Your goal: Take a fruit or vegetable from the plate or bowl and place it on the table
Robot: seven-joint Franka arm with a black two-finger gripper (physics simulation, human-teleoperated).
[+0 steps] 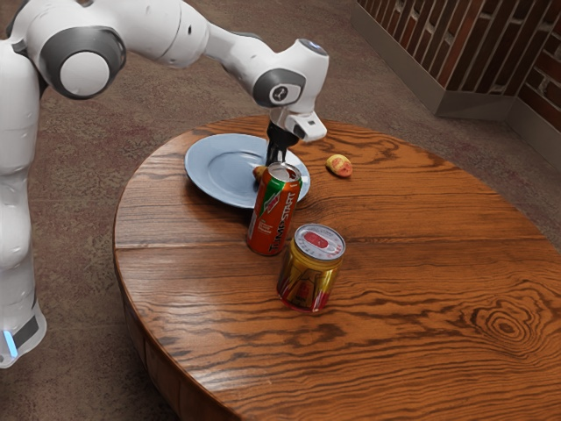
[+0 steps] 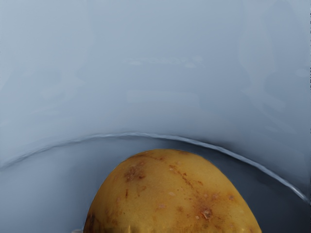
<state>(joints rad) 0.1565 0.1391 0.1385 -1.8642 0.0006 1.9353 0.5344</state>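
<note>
Above the blue plate (image 1: 225, 167), the gripper (image 1: 276, 160) meets a potato (image 2: 172, 194); spread or pinching, I cannot tell. A Kickstart can (image 1: 273, 215) stands beside the plate.

And there's a yellow-brown potato (image 2: 172, 194), big and rounded, its skin marked with reddish-brown scabs and specks! Around it spreads the pale blue-grey plate (image 2: 150, 87), with a thin, bright curved line running just past the potato's rounded end.
</note>
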